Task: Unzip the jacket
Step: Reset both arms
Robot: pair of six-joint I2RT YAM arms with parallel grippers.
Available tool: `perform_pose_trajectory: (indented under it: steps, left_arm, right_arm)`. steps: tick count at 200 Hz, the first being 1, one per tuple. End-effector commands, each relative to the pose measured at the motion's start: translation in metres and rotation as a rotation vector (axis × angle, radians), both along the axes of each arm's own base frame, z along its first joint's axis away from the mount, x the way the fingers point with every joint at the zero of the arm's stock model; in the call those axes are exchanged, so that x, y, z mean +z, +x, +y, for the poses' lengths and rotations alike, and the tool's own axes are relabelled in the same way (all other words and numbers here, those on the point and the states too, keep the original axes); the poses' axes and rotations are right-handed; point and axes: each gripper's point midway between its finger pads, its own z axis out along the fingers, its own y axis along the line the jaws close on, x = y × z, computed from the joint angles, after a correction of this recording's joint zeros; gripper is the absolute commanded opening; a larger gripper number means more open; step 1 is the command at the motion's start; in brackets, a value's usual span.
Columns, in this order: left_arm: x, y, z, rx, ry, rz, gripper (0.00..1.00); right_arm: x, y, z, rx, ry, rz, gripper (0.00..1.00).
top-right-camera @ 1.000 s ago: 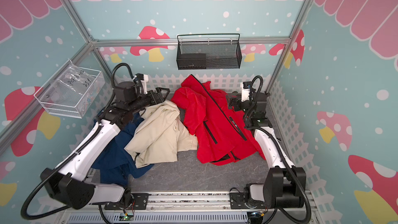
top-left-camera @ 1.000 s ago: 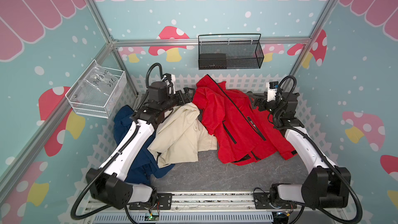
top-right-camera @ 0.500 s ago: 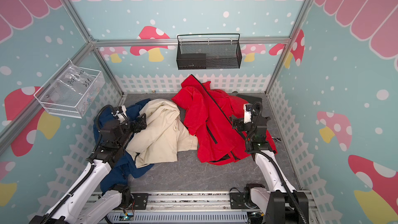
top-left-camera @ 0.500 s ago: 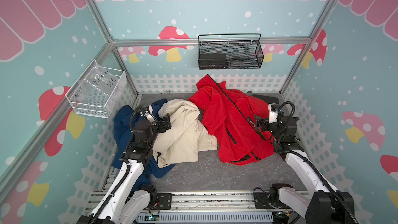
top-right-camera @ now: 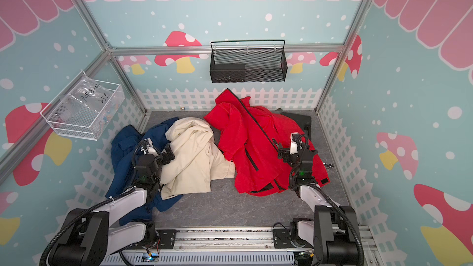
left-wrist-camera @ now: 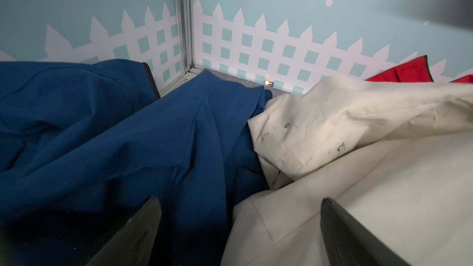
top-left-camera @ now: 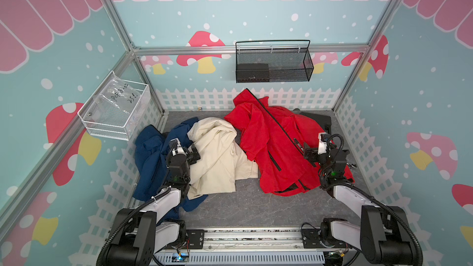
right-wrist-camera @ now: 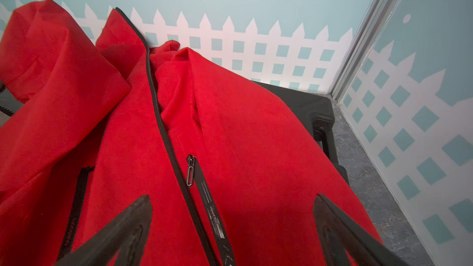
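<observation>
**Jacket not yet gripped: both jaws wide and empty**

The red jacket (top-left-camera: 271,147) lies crumpled on the worktop (top-left-camera: 245,208) from about 12 o'clock round to 3 o'clock, with its collar toward the back wall. Its front zip (right-wrist-camera: 163,134) shows as a dark line from collar to hem. I cannot pick out the slider on it, nor tell whether the teeth are joined all the way.

The right jaws hang spread wide above the jacket's 3 o'clock side, holding nothing. A metal pull (right-wrist-camera: 190,172) lies just beside the front zip, and it looks to belong to a chest pocket. The left jaws are equally wide and empty, at 9 o'clock above the seam between the cream garment (top-left-camera: 217,159) and the blue garment (top-left-camera: 151,159).

Both arms appear to be drawing back from the jacket. The next move is to fold both arms back toward their bases. To unzip the jacket, one arm would pin the cloth while the other pinches the small tab.
</observation>
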Motion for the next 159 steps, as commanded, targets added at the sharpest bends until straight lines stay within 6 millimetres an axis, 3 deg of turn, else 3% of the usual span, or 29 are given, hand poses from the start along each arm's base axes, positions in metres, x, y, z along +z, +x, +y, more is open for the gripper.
perform_pose_trajectory:
  steps: [1,22,73,110,159]
  left_arm:
    - [0.015,0.01,0.003,-0.033,0.05,-0.013,1.0]
    - [-0.006,0.013,0.004,-0.06,0.015,0.069,0.99]
    - [-0.017,0.017,-0.005,-0.125,0.079,-0.086,0.99]
    - [-0.027,0.018,-0.014,-0.171,0.095,-0.107,1.0]
    - [-0.042,0.04,-0.012,-0.166,0.083,0.047,1.0]
  right_arm:
    - [0.016,0.004,-0.009,-0.038,-0.056,-0.098,0.99]
    - [0.012,0.004,-0.011,-0.05,-0.057,-0.113,0.99]
    - [-0.008,0.014,-0.002,0.007,-0.073,-0.065,0.97]
    - [-0.027,0.002,0.0,0.02,-0.083,-0.107,0.96]
    - [-0.032,-0.005,-0.001,0.013,-0.082,-0.132,0.98]
